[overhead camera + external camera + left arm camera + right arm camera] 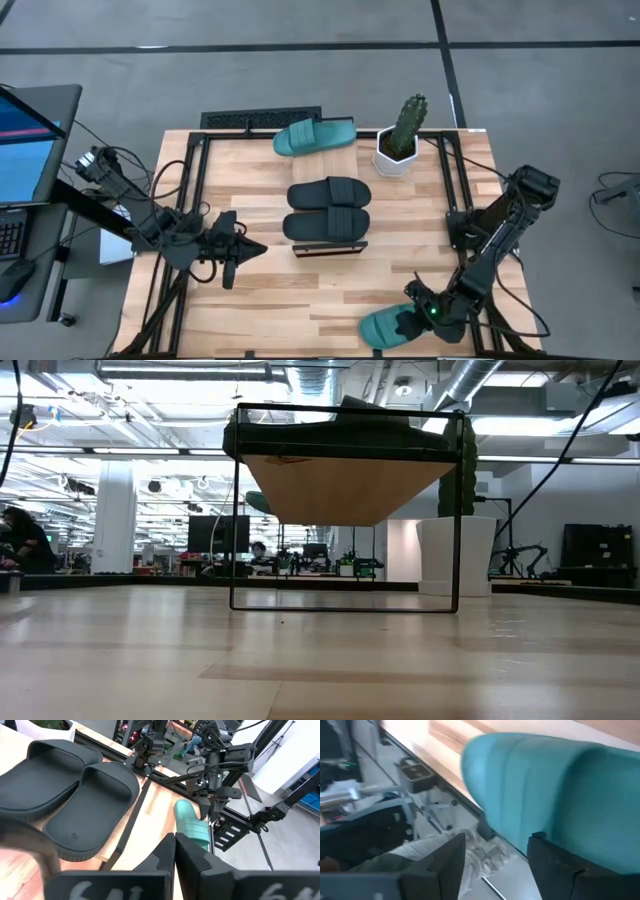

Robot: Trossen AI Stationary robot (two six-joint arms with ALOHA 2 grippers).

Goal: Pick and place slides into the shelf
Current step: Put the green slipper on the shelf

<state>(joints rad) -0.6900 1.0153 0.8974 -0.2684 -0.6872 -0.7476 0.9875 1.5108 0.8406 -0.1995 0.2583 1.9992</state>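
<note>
Two black slides (328, 209) side by side on the shelf (330, 165), near its front end. One teal slide (314, 136) up there too, at the far end, lying a bit crooked, close to the cactus in a white pot (400, 140). So three put away, by the look of it, and one left to go.

Last teal slide (385, 326) down at the near edge of the table (260, 300), well apart from the shelf. Right gripper (428, 312) right at it, leaning down over one end. Fingers (555, 865) spread apart in the right wrist view, with the teal rubber just past them (touching or not, hard to tell). No grip on it yet, going by that view.

Left gripper (232, 258) waiting on the left side of the table, just beside the shelf's front end, pinched shut and holding nothing.

Still to do, most likely: close on the last teal slide, lift it, carry it across, and set it down on the plank. Bare wood between the black pair and the other teal one looks like the best free spot, though a tight fit.
</note>
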